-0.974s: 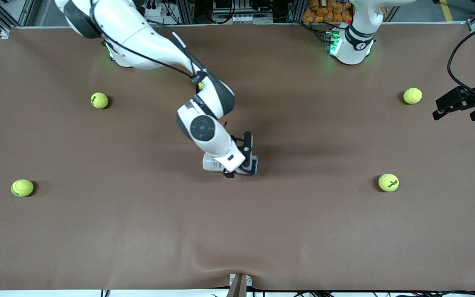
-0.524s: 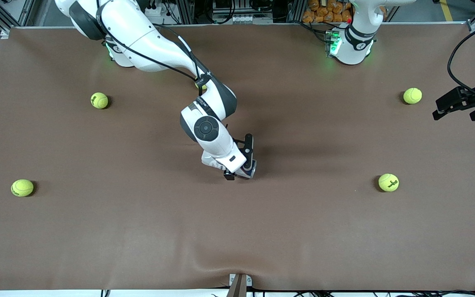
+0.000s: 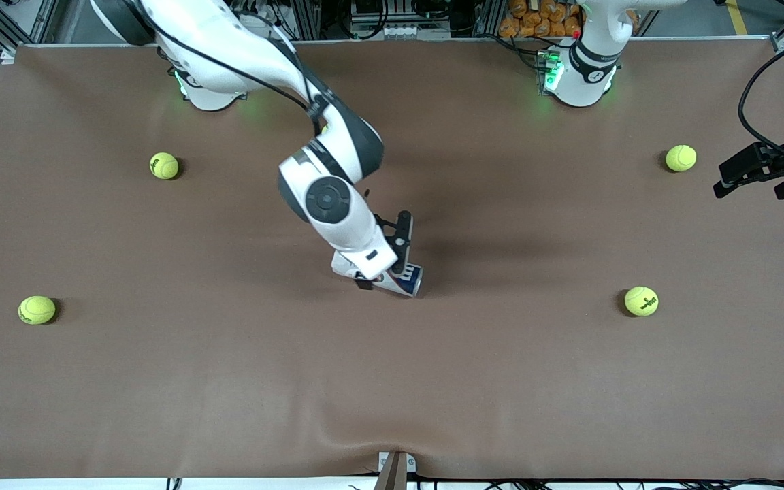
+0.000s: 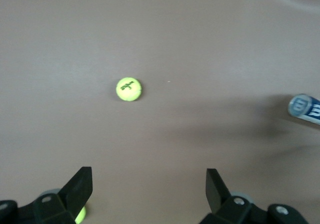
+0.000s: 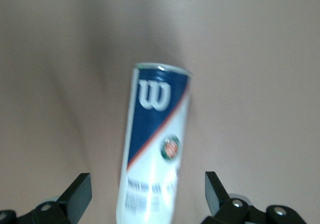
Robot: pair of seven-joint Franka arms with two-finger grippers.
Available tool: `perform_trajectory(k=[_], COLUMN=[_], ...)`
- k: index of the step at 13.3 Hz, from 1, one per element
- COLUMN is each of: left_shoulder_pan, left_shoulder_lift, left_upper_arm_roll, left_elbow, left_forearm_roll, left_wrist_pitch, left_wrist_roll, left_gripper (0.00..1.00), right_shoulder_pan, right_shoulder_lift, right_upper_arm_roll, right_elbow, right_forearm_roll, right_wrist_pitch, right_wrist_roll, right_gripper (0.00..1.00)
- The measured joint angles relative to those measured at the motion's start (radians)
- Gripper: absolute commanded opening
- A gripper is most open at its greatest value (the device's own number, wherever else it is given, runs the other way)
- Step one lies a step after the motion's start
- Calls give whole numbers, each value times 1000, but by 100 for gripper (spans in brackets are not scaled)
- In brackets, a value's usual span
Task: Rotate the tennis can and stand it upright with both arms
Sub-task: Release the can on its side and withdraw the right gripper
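The right wrist view shows the slim clear plastic tennis can with its white-and-navy printed label (image 5: 157, 144) lying on its side on the brown worktop (image 5: 260, 59). It sits well below the two black fingers of the right hand (image 5: 148, 196), which stand wide apart and do not touch it: the hand is released. The can's long axis runs straight away from this hand, with the navy logo band and the silvery rim at the end more distant from it.

In the front view the can (image 3: 408, 280) pokes out from under the right hand (image 3: 382, 275) in the middle of the worktop (image 3: 229, 381), so the right arm is clearly the nearer one. The left hand (image 3: 756, 175) hangs over the worktop's edge at the left arm's end, well apart from the can, fingers spread and empty; that arm waits.

For uprighting, I judge that the can must pivot about one end. Around the can there is much open room. The yellow-green tennis ball (image 3: 641, 301) mostly hidden under the right arm is the closest thing to it, and it is still well apart.
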Motion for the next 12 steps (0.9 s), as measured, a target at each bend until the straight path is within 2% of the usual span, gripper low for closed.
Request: perform_trajectory(k=[2,4,6,8,12], left_shoulder_pan=[3,5,5,6,27], left_shoulder_lift=[3,22,65,130,276], left_upper_arm_roll=[3,5,5,6,7], left_elbow=[-1,-4,-5,-7,-7], left_forearm_roll=[-103,-209,-328,-471,-719], left_wrist_pitch=[-1,-1,-1,-1,2], left_wrist_roll=[14,47,89,158,310], left_gripper=[100,100,100,100,100], right_shoulder_pan=[-86,-216,-350,-451,-520], right_shoulder_lift=[-55,-105,-145,-189,-326], right_upper_arm_roll=[-9,-20,-24,-34,-142], right_elbow=[1,2,2,2,-2], right_forearm_roll=[0,-2,-2,-2,-2], right_wrist_pitch=[-42,-82,-103,-180,-432], right_wrist_roll=[72,170,203,218,369], right_gripper=[100,100,100,100,100])
